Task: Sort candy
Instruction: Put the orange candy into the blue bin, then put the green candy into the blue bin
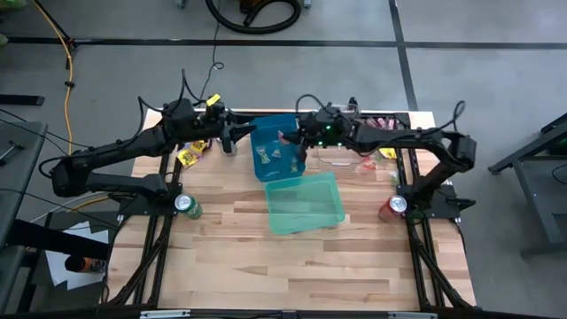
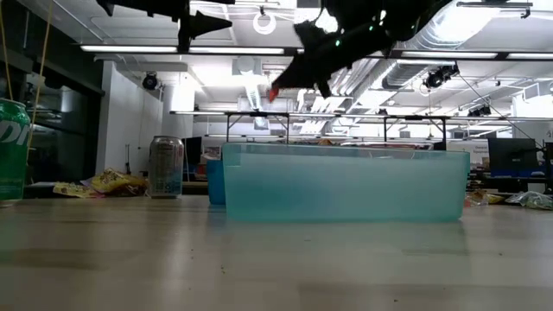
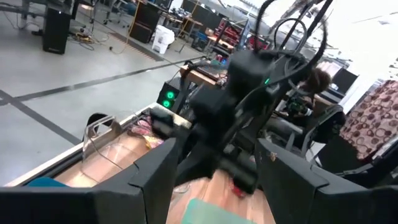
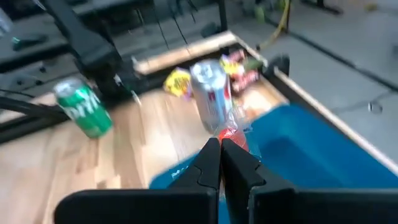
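My right hand [image 4: 221, 144] is pinched shut on a red-wrapped candy [image 4: 231, 135], raised above the blue bin [image 1: 275, 151]. I'd centre well inside the bin's rim and lower before letting go. Left hand [image 1: 232, 135], fingers spread and empty, waits beside that bin.

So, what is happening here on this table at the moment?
A two-armed robot is sorting candy. The right gripper is shut on a small red candy and holds it in the air over the blue bin. The left gripper is open and hangs beside that bin, holding nothing. More candy lies at the table's far left edge. A teal bin sits nearer the middle.
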You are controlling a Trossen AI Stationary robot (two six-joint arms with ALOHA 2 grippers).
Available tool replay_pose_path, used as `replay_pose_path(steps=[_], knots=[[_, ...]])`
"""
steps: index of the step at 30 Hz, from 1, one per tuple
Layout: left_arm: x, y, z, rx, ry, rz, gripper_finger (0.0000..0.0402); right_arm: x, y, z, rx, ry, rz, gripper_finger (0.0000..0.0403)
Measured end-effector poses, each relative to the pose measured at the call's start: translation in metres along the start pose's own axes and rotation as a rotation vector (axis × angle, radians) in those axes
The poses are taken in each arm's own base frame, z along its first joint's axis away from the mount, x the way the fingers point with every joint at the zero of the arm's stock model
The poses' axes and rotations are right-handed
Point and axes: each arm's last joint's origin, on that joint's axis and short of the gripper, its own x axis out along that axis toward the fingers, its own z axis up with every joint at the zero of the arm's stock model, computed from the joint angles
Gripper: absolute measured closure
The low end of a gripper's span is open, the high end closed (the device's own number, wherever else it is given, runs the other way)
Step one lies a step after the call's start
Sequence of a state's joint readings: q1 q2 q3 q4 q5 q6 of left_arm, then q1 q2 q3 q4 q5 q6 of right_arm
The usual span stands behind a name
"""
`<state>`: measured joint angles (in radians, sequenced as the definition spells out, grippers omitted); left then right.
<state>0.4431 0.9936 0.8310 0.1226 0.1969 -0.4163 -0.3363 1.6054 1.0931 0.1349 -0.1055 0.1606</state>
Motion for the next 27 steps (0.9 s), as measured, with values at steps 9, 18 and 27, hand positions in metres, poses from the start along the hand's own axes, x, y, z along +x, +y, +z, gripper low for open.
replay_pose_path(steps=[9, 18, 27], knots=[[0.000, 0.000, -0.001, -0.004, 0.006, 0.002, 0.0199, 0.038, -0.010, -0.041, 0.117, 0.149, -0.045, 0.0296], [0.000, 0.000, 0.000, -0.006, 0.004, 0.000, 0.0199, 0.024, -0.012, -0.026, 0.147, 0.102, -0.044, 0.0149], [-0.002, -0.006, 0.015, 0.073, -0.041, -0.014, 0.0199, -0.058, -0.009, 0.045, 0.136, -0.164, 0.124, 0.0139]])
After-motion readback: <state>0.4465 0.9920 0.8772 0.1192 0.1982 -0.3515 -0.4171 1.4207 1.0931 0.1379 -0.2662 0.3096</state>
